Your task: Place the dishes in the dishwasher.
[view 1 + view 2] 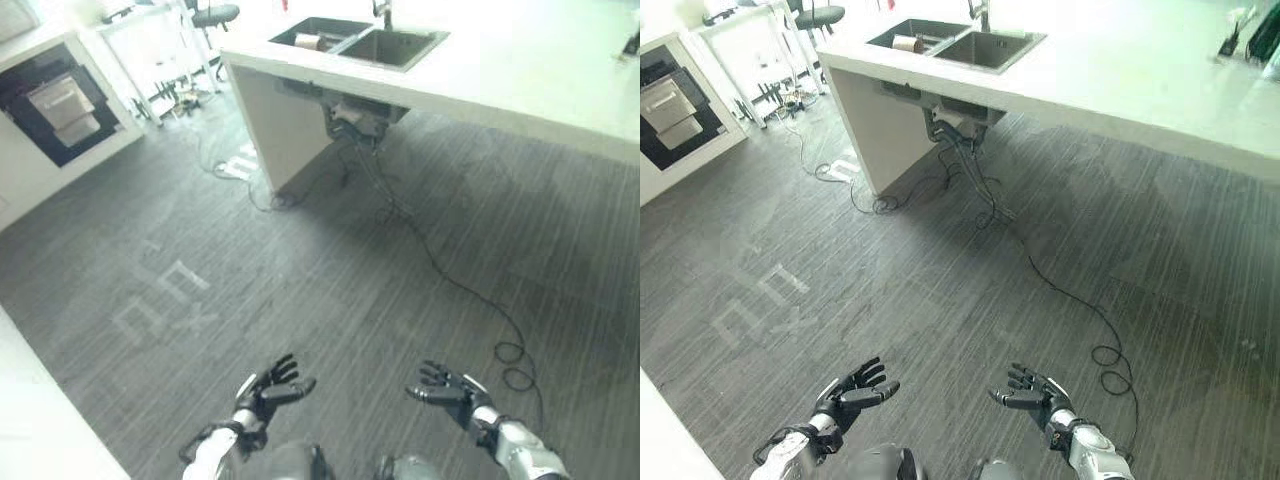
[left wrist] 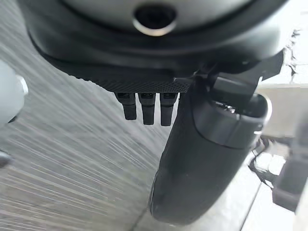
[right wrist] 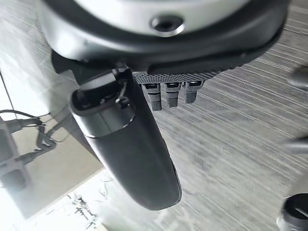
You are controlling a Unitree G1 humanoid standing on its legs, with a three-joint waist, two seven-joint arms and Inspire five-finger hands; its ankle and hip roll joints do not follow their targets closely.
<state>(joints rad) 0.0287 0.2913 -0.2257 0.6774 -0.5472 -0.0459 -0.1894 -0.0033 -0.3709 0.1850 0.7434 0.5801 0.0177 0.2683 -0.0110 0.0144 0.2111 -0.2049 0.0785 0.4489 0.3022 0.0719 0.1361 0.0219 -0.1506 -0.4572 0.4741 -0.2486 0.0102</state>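
Note:
My left hand (image 1: 268, 392) and right hand (image 1: 445, 390) hover low over the grey floor, palms turned down. Both are open and hold nothing. In the wrist views the left hand's fingers (image 2: 147, 108) and the right hand's fingers (image 3: 172, 94) are straight over bare floor. Far ahead, a steel double sink (image 1: 395, 45) is set into the white counter (image 1: 520, 80). A pale dish or cup (image 1: 308, 41) lies in its left basin. At the far left a dark open appliance (image 1: 60, 105) with a white drawer stands in a white cabinet.
The counter island's white end panel (image 1: 275, 120) reaches the floor, with pipes hanging under the sink (image 1: 355, 118). White markings and loose cords lie beside it. A white frame and an office chair (image 1: 215, 15) stand behind. A white surface (image 1: 40, 420) borders the lower left.

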